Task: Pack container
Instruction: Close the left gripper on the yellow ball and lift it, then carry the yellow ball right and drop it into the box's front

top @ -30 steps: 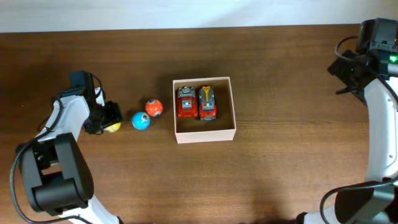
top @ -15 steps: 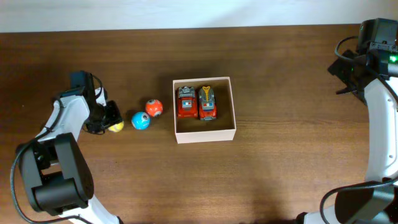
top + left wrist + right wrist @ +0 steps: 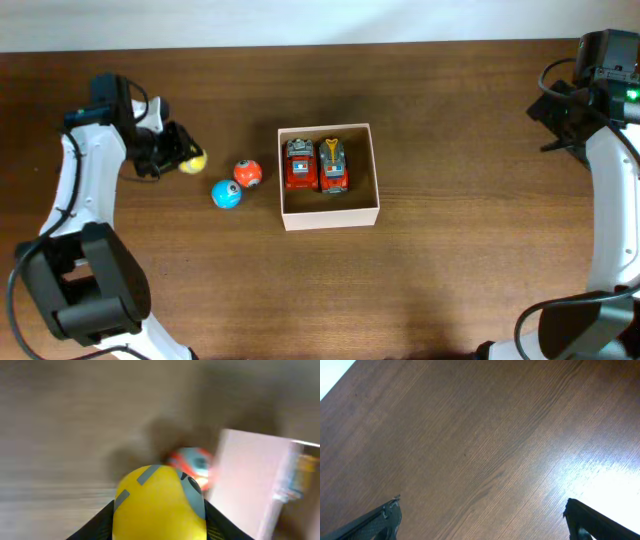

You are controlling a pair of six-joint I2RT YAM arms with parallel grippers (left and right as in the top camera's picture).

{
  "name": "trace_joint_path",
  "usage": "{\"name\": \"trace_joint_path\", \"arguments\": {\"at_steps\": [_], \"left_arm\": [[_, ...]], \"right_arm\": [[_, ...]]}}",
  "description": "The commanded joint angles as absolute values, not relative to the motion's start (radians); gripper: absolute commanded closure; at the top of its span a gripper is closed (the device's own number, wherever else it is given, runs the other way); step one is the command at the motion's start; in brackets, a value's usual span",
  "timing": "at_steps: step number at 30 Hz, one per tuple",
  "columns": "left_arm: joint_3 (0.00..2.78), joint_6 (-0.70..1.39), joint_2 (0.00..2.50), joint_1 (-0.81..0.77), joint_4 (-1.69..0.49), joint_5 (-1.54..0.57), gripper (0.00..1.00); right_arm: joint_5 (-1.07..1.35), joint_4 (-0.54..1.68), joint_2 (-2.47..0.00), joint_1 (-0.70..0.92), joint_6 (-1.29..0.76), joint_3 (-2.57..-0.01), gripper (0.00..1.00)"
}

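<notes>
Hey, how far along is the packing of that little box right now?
Done: two red toy trucks sit side by side in the container. In hand: the left pincer grips the yellow ball. Left: the blue ball and the orange ball lie on the table beside the container, unpacked. The right pincer is open, holding nothing.

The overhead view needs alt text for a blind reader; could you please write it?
The left gripper grips a yellow ball, left of a white cardboard box holding two red toy trucks on a dark wooden table. A blue ball and an orange ball lie between them.
</notes>
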State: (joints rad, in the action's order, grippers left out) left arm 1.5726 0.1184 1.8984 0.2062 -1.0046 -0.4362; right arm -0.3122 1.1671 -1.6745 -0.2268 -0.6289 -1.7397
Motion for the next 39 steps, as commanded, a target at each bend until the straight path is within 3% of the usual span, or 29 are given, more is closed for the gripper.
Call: {"name": "trace_joint_path", "arguments": {"at_steps": [1, 4, 11, 23, 39], "left_arm": [[1.642, 0.001, 1.903, 0.194, -1.029, -0.7, 0.54], [1.674, -0.08, 1.902, 0.155, -1.044, -0.792, 0.54], [1.694, -0.265, 1.901, -0.009, -1.06, -0.763, 0.54], [1.694, -0.312, 1.902, -0.431, -1.06, -0.104, 0.54], [1.605, -0.311, 1.917, -0.458, -1.086, -0.064, 0.55]], "right_arm": [[-0.314, 1.167, -1.658, -0.229, -0.636, -1.757, 0.01], [-0.314, 1.167, -1.658, -0.229, -0.636, -1.757, 0.01], [-0.314, 1.167, -1.658, -0.229, -0.636, -1.757, 0.01], [-0.314, 1.167, -1.658, -0.229, -0.636, -1.757, 0.01], [-0.314, 1.167, -1.658, -0.229, -0.636, -1.757, 0.01]]}}
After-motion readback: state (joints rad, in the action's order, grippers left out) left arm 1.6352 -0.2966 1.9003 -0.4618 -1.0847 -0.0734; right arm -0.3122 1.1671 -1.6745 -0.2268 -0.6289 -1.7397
